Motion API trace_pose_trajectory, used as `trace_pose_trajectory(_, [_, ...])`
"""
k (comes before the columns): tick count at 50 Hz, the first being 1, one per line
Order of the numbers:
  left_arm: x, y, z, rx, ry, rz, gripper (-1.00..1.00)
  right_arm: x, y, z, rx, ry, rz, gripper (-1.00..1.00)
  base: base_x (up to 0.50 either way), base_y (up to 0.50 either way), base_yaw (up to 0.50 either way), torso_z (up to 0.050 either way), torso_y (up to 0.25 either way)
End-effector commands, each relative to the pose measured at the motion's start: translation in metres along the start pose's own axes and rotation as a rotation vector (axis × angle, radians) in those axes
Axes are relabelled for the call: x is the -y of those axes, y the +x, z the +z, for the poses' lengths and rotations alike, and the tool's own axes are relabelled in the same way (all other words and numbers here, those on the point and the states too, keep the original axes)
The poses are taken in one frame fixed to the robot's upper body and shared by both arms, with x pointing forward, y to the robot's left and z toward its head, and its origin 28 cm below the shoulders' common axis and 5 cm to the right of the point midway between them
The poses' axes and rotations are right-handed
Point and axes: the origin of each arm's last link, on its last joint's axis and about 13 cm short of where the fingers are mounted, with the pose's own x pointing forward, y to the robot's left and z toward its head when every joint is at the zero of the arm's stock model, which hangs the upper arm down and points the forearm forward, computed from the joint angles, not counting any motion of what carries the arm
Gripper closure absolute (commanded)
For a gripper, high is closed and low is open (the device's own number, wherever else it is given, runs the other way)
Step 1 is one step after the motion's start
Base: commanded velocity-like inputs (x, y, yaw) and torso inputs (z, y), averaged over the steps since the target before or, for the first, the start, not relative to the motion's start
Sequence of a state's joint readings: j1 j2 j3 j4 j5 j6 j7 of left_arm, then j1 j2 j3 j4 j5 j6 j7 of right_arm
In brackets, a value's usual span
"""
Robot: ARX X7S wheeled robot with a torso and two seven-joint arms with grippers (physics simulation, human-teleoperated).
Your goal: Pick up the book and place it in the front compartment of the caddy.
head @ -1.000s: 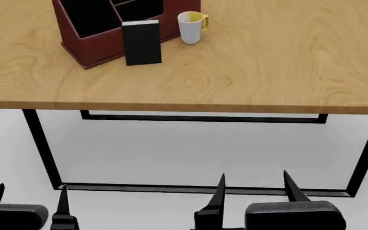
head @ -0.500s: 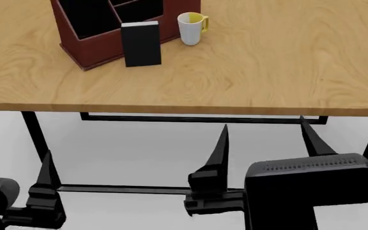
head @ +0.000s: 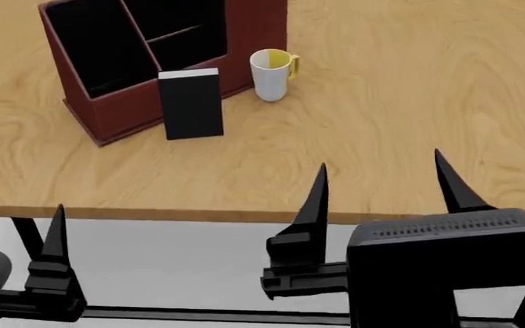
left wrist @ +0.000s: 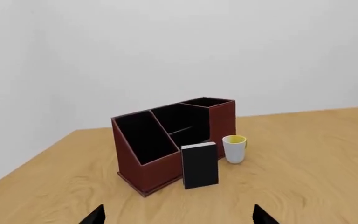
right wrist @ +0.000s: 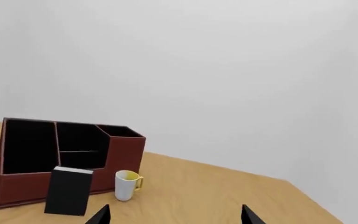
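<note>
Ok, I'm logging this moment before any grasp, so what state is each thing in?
book: upright, against the caddy's front wall, not held.
caddy: upright, compartments look empty.
mug: upright, beside the caddy, handle away from it.
left end effector: open, empty.
right end effector: open, empty, short of the book.

Thin black book (head: pixel 191 104) stands upright against the low front wall of the dark red, black-lined caddy (head: pixel 117 109), both well beyond the right gripper (head: pixel 381 188), to its left
</note>
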State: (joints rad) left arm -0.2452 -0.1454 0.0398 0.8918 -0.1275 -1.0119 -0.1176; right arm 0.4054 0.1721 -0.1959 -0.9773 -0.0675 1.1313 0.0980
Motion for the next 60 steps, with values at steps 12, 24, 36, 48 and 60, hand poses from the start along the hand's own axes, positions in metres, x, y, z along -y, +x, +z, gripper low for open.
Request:
trace_pose_trajectory(12, [-0.0025, -0.0009, 0.003, 0.011, -0.001, 0.011, -1.0, -0.0016, 0.0007, -0.0014, -0.009, 0.009, 0.013, -1.0, 0.5, 0.12, 0.0, 0.0, 0.001])
trace_pose_trajectory(24, [-0.0005, 0.0003, 0.0048, 0.014, 0.0, 0.001, -1.0, -0.0003, 0.0025, -0.0008, -0.012, 0.016, 0.013, -1.0, 0.5, 0.0, 0.0, 0.0, 0.002])
trace_pose_trajectory(36, [-0.0003, -0.0002, 0.0077, 0.022, 0.001, -0.003, -1.0, -0.0008, 0.0034, 0.0013, -0.009, 0.009, 0.023, -1.0, 0.5, 0.0, 0.0, 0.0, 0.001])
trace_pose_trajectory(48, [-0.0013, -0.0018, 0.005, 0.018, 0.0, 0.0, -1.0, -0.0031, 0.0022, -0.0024, -0.019, 0.0, 0.028, -1.0, 0.5, 0.0, 0.0, 0.0, 0.002])
trace_pose_trajectory(60, [-0.002, -0.0032, 0.0053, 0.02, -0.003, 0.003, -1.0, -0.0038, 0.002, -0.0022, -0.02, 0.003, 0.033, -1.0, 0.5, 0.0, 0.0, 0.0, 0.001])
